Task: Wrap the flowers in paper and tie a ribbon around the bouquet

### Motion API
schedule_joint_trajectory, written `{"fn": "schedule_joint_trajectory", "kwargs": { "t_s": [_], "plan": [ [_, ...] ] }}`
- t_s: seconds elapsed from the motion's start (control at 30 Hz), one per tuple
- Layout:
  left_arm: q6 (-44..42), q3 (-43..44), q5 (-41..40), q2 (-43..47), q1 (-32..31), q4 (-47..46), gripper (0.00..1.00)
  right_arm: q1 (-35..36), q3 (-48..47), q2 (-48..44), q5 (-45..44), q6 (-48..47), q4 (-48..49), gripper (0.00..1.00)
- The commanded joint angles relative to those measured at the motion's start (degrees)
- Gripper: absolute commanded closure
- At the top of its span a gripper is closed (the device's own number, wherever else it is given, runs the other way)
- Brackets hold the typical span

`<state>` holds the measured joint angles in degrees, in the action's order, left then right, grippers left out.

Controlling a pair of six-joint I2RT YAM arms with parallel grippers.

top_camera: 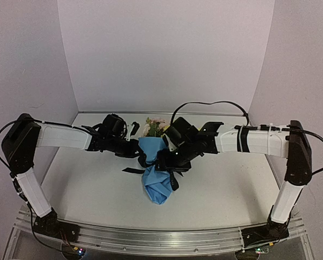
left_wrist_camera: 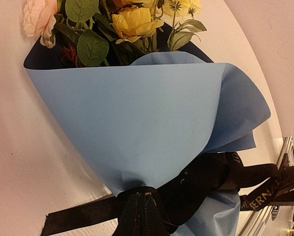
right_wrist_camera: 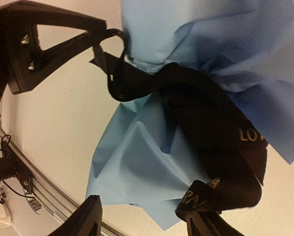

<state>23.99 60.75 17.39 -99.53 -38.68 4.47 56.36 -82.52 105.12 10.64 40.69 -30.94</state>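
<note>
The bouquet lies in the middle of the table, flowers toward 12 o'clock and crumpled paper toward 6. The left gripper, at the bouquet's 9 o'clock, is clenched on the ribbon at the cone's waist. The right gripper, at 3 o'clock, is released, its fingers spread either side of the paper's tail.

stems hidden w/in paper, pink bloom cut off at top edge, ribbon lettering only pt. readable
</note>
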Motion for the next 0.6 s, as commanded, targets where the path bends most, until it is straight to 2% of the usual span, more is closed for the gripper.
{"fn": "schedule_joint_trajectory", "kwargs": {
  "t_s": [0.0,0.1,0.23,0.27,0.37,0.5,0.57],
  "plan": [
    [-0.87,2.57,0.84,-0.31,0.00,-0.49,1.00,0.39,4.24,-6.39,-8.34,0.68,-2.05,0.29],
    [-0.79,2.65,0.98,-0.53,0.00,-0.60,1.00,0.31,6.74,-7.81,-10.59,0.53,-1.57,0.23],
    [-0.78,2.84,1.15,-0.75,0.00,-0.69,1.00,0.30,10.34,-8.84,-11.84,1.05,1.39,0.22],
    [-0.78,2.92,1.15,-0.76,0.00,-0.65,1.00,0.28,11.04,-8.88,-12.05,1.27,1.96,0.23],
    [-0.87,3.01,1.05,-0.73,0.00,-0.53,1.00,0.33,12.43,-8.14,-13.10,2.18,3.07,0.37],
    [-0.96,3.00,0.99,-0.59,0.02,-0.19,1.00,-0.21,15.89,-11.02,-17.49,4.06,4.66,0.38],
    [-0.96,2.80,0.91,-0.35,0.00,-0.23,1.00,-2.16,19.42,-13.07,-18.34,6.05,6.21,0.43]
  ]
}}
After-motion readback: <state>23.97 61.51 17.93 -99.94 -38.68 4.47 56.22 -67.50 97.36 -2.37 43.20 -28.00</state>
